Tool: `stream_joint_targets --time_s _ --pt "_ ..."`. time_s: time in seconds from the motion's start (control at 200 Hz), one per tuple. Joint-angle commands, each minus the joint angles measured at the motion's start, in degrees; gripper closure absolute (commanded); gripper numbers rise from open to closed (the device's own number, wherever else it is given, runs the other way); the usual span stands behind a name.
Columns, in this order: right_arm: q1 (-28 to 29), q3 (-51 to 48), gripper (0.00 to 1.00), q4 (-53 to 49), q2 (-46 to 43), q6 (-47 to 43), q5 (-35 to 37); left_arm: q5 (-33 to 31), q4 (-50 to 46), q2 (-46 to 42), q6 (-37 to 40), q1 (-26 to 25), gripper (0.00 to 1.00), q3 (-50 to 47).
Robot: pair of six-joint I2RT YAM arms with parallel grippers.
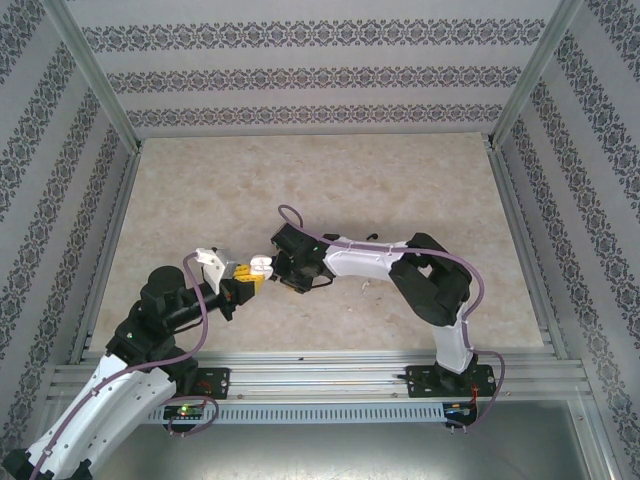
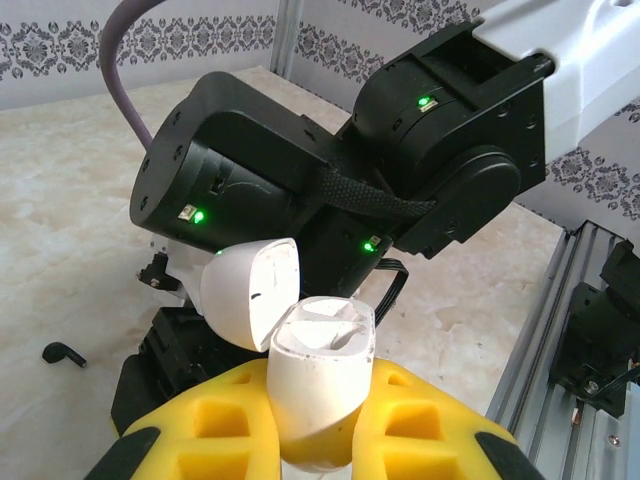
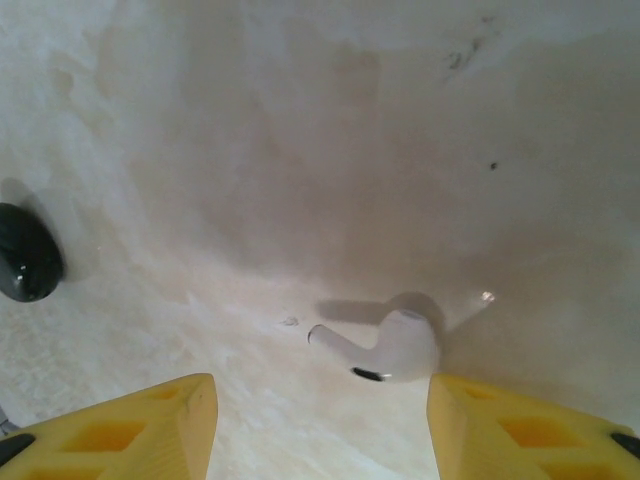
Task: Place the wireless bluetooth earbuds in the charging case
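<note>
From above, the left fingers [image 1: 244,284] hold the white charging case [image 1: 260,265] a little left of the middle of the worktop [image 1: 300,180], towards its near side. The right arm [image 1: 370,255] reaches in from the right, its wrist just beside the case.

In the left wrist view, the left fingers [image 2: 220,430] are closed on the lower body of the charging case [image 2: 320,390]. The case's lid [image 2: 250,295] is swung open to the left. A black earbud [image 2: 62,353] lies on the worktop at the far left.

In the right wrist view, the right fingers [image 3: 180,420] stand wide apart and grip nothing. A white earbud [image 3: 385,345] lies on the worktop between them, nearer the right one. I cannot tell what the dark rounded thing [image 3: 25,250] at the left edge is.
</note>
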Motion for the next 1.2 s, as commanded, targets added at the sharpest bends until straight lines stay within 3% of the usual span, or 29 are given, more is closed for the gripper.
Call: stream_joint_targets --time_s 0.0,0.5,0.754,1.194 --pt "-0.87 2.84 0.43 -3.46 1.66 -1.58 1.47 -0.47 -1.03 -0.71 1.41 0.58 1.00 -0.54" --pt "-1.54 11.47 0.45 -12.93 1.98 -7.62 5.05 -0.42 -2.11 -3.08 1.17 0.60 1.00 -1.65" --pt "0.62 5.19 0.43 -9.57 -1.54 0.85 5.00 0.38 -2.18 -2.93 2.35 0.55 1.00 -1.98" --pt "2.25 5.38 0.48 -6.82 2.99 6.69 5.28 1.66 -6.70 -3.03 5.65 0.55 1.00 0.07"
